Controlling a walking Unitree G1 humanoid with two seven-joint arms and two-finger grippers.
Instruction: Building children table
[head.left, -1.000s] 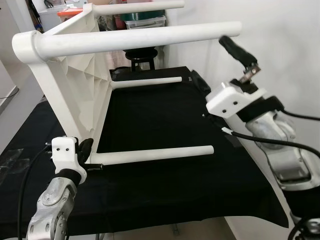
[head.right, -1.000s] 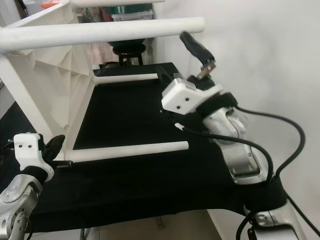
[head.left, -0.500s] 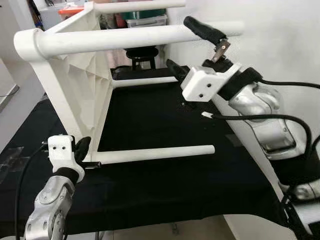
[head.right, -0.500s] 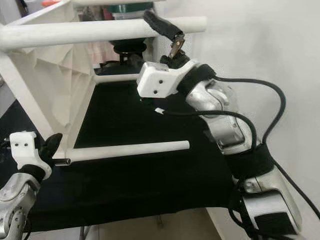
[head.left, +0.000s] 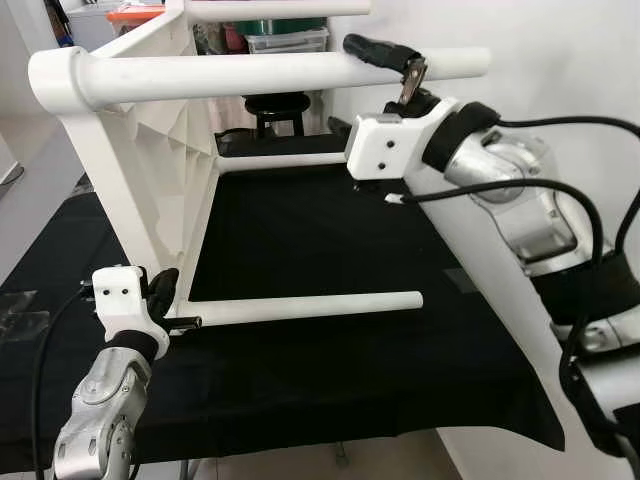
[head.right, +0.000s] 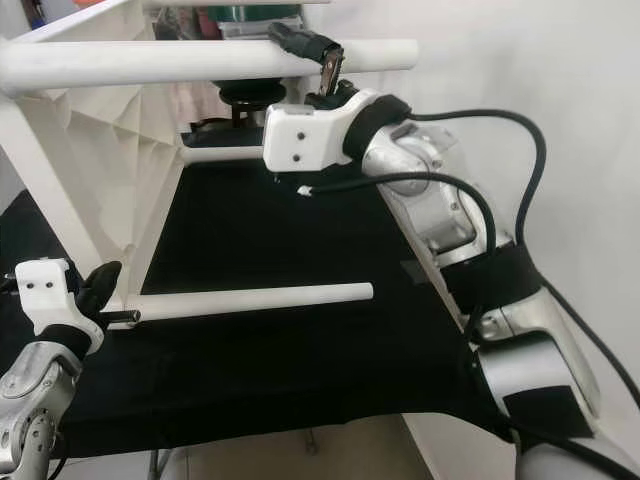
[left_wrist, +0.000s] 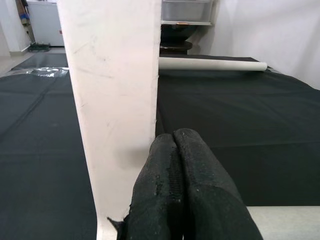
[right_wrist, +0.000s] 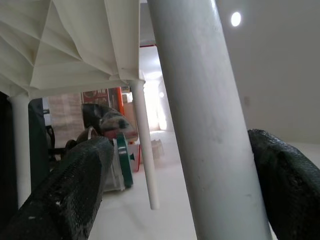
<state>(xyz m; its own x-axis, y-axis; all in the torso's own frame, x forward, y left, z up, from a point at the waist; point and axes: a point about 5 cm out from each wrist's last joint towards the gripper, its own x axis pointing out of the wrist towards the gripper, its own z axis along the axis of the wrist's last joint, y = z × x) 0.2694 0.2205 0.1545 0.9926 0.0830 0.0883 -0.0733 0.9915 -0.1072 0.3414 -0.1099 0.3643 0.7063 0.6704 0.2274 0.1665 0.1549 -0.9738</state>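
Lying on its side on the black-covered bench (head.left: 330, 380), the white children table (head.left: 150, 170) has its top panel standing upright near the bench's left edge, four legs pointing right. Right gripper (head.left: 365, 85) has moved in from beyond the leg tips since a second ago and now straddles the upper near leg (head.left: 270, 75) close to its free end, fingers (right_wrist: 75, 185) spread apart on either side of the tube, not closed on it. Left gripper (head.left: 160, 292) hasn't shifted: it sits at the base of the lower near leg (head.left: 310, 305) near the bench's front-left corner, fingertips (left_wrist: 185, 195) pressed together against the tabletop edge. Table pose looks unchanged.
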